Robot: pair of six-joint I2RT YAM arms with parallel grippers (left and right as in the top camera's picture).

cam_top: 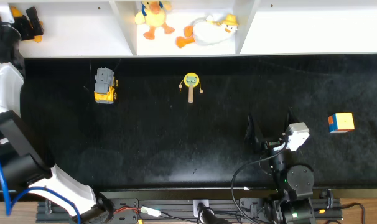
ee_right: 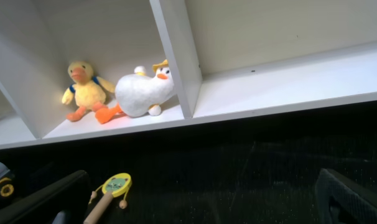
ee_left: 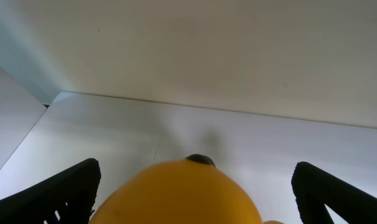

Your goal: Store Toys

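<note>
Top view: two plush birds (cam_top: 154, 15) (cam_top: 210, 30), one truck (cam_top: 105, 85).

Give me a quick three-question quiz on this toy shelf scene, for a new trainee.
1. True or false: the colour cube sits inside the shelf.
2. Which three toys lie on the black mat? A) truck, rattle, colour cube. B) ball, doll, book. C) plane, drum, ball.
3. Fill in: the yellow duck plush and the white plush share the shelf's ____ compartment.

Key: 1 false; 2 A; 3 middle.
</note>
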